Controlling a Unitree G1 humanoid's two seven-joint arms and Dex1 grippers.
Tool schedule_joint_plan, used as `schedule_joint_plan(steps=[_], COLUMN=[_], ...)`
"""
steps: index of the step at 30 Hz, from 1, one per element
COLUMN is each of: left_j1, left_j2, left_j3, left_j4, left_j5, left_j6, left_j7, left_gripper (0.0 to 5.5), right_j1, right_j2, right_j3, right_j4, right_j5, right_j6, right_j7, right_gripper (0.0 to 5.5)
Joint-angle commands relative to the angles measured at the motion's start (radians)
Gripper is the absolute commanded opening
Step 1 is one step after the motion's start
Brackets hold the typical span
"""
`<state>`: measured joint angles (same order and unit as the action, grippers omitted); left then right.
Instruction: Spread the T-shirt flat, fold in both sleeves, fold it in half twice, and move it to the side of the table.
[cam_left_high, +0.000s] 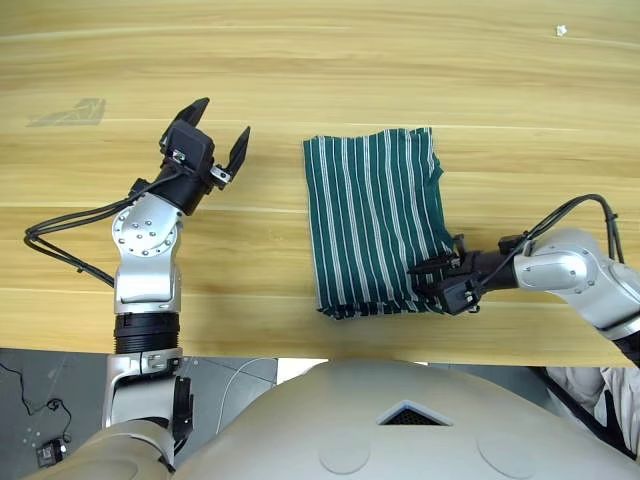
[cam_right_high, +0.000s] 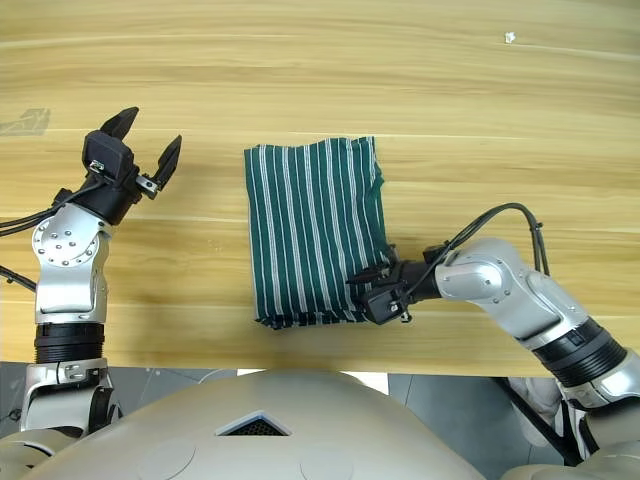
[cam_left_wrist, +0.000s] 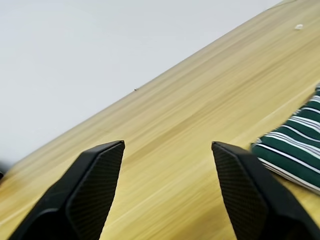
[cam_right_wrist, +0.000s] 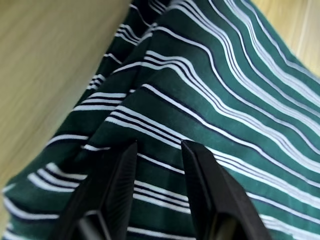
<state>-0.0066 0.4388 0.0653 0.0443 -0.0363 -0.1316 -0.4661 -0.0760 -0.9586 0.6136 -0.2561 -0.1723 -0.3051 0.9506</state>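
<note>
While lying folded into a compact upright rectangle of several layers, the T-shirt (cam_left_high: 375, 220) (dark green with thin white stripes) sits on the wooden table (cam_left_high: 300, 60) close to its near edge, roughly mid-width in the head views. Its far right corner is slightly rumpled, and its near edge shows stacked layers. Left gripper (cam_left_high: 224, 117): at about 9 o'clock from the shirt and well apart from it, tilted toward 1 o'clock, with its two black fingers (cam_left_wrist: 95, 185) spread wide and nothing between them. Right gripper (cam_left_high: 428, 280): at the shirt's 5 o'clock corner, pointing toward 9 o'clock, with its fingers (cam_right_wrist: 112, 185) a narrow gap apart over the striped cloth and flat fabric showing in the gap; no fold is seen caught there. A small white scrap (cam_left_high: 561, 30) lies at about 1 o'clock from the shirt, far back on the table.
</note>
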Motion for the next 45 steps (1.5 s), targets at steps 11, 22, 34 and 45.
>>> schedule_joint_plan(steps=[11, 22, 34, 45], left_j1=[0.006, 0.300, 0.414, 0.289], left_j2=[0.017, 0.223, 0.382, 0.398], left_j3=[-0.019, 0.006, -0.099, -0.262], left_j4=[0.003, -0.203, -0.188, -0.100], left_j5=[0.004, 0.146, 0.449, 0.654], left_j6=[-0.007, -0.261, -0.561, -0.669], left_j7=[-0.011, -0.111, -0.132, -0.080], left_gripper=[3.23, 3.87, 4.53, 4.53], right_j1=[0.016, 0.200, 0.308, 0.251], right_j2=[0.155, 0.149, 0.120, 0.086], right_j3=[-0.153, -0.441, -0.497, -0.410], right_j4=[-0.055, 0.025, 0.335, 0.510], right_j5=[0.085, 0.173, -0.170, -0.425], right_j6=[0.088, -0.034, -0.687, -0.895], right_j7=[-0.040, -0.154, -0.325, -0.457], right_gripper=[1.63, 1.63, 2.24, 2.24])
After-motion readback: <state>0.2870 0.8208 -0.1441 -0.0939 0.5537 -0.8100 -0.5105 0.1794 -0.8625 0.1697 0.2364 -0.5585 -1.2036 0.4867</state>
